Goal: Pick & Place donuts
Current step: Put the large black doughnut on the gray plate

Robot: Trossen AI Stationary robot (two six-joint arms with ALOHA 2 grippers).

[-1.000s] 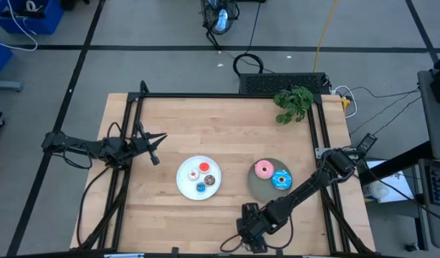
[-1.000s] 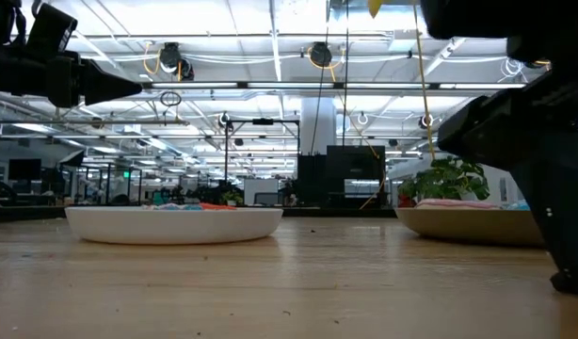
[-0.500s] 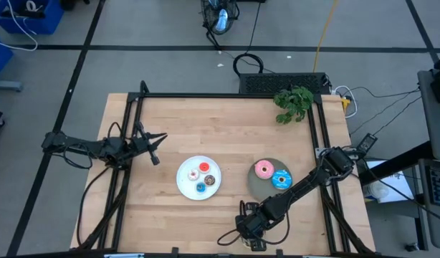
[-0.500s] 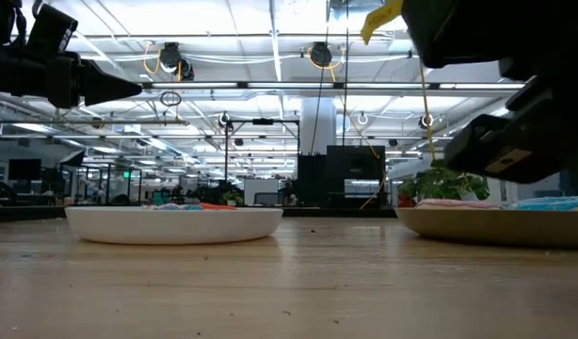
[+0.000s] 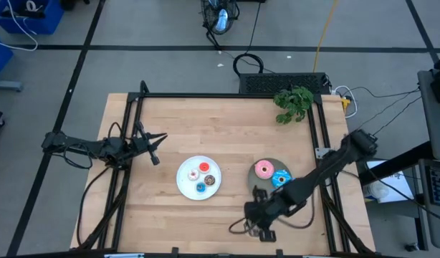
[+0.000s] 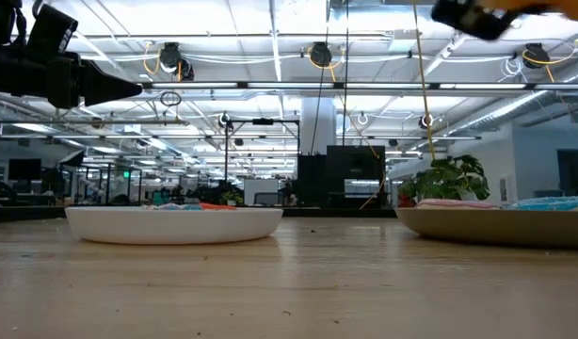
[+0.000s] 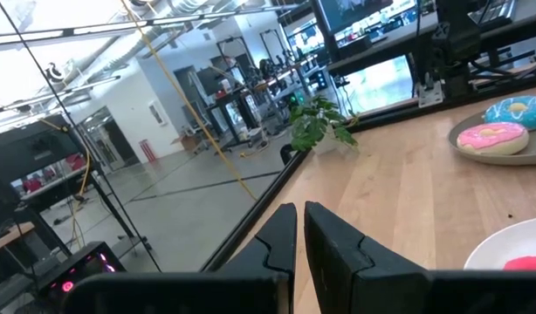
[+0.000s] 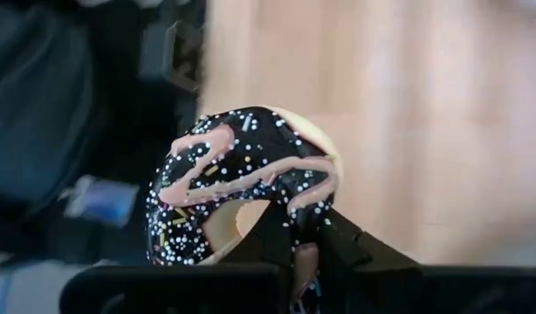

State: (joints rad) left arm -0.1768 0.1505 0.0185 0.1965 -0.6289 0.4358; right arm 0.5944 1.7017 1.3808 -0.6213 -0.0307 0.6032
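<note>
My right gripper (image 5: 261, 218) hangs over the table's near edge, just in front of the grey plate (image 5: 257, 188), and is shut on the larger brown donut (image 8: 242, 179), which has pink drizzle and sprinkles. A pink donut (image 5: 264, 170) and a blue sprinkled donut (image 5: 281, 179) lie flat on the grey plate. Several tiny donuts (image 5: 201, 176) lie on the white plate (image 5: 184, 179). My left gripper (image 5: 155, 148) waits shut and empty at the table's left, above the wood. My right gripper pinches one side of the brown donut's ring (image 8: 305, 228) between its two fingers. One finger (image 8: 270, 234) stands at the hole and the other (image 8: 347, 249) on the outer rim. The donut hangs between the fingers, lifted clear of the table.
A green plant (image 5: 293, 102) lies at the table's far right corner. A black frame runs along the table's left, far and right sides (image 5: 227, 95). Bare wood lies between the two plates and along the far half (image 5: 220, 129).
My right gripper has risen from the table near its near edge and moved a little toward the right and the grey plate. It carries the brown donut clear of the wood. In the low view the arm has gone up almost out of sight.
</note>
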